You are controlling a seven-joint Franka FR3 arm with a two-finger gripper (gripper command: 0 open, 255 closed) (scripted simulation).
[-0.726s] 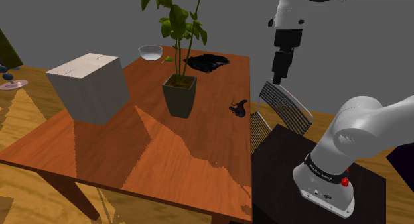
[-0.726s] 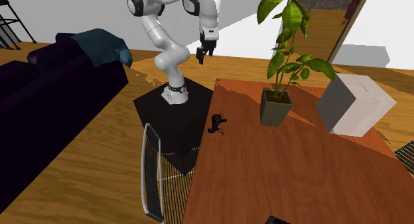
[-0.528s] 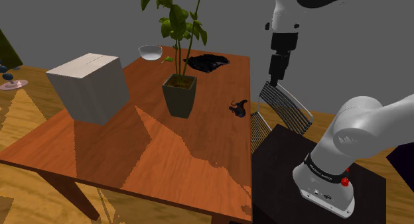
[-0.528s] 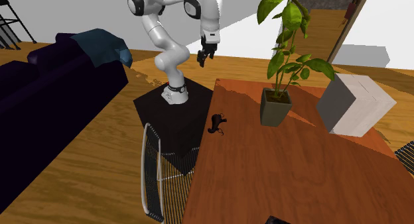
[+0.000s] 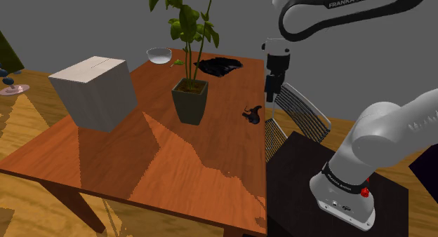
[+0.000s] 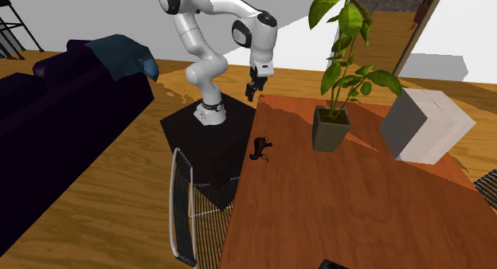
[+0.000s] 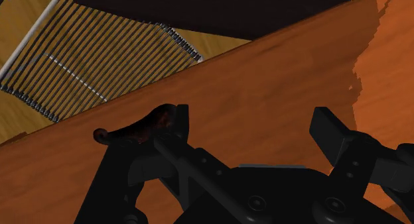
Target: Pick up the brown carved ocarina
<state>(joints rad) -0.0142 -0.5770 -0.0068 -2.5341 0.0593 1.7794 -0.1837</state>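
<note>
The end effector [image 7: 255,133] is spread apart. The small dark ocarina [image 5: 253,114] is judged hard and light; its fat middle should be gripped.

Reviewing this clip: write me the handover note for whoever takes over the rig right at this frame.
The gripper hangs near the edge of the table by the stand, jaws open and empty.
The ocarina, dark, lies on the table near that edge, apart from the potted plant, untouched.
Done: nothing grasped.
Left: centre over the ocarina, descend, close, lift.
</note>
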